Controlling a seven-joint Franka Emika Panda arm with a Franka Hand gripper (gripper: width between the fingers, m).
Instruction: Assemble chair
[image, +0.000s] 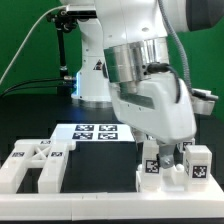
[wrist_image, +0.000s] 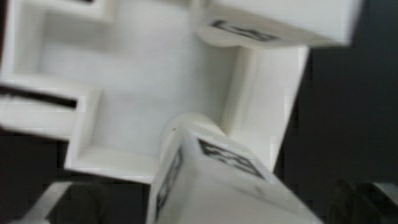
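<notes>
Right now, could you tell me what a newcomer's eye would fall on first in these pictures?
The big glossy arm dominates the exterior view's right, bending down among small tagged blocks. The marker board lies flat in the middle, and chunky white chair pieces sit at the exterior view's left.

The marker board (image: 95, 133) lies flat on the black table (image: 25, 122), toward its rear edge; a green backdrop (image: 25, 40) rises behind.
</notes>
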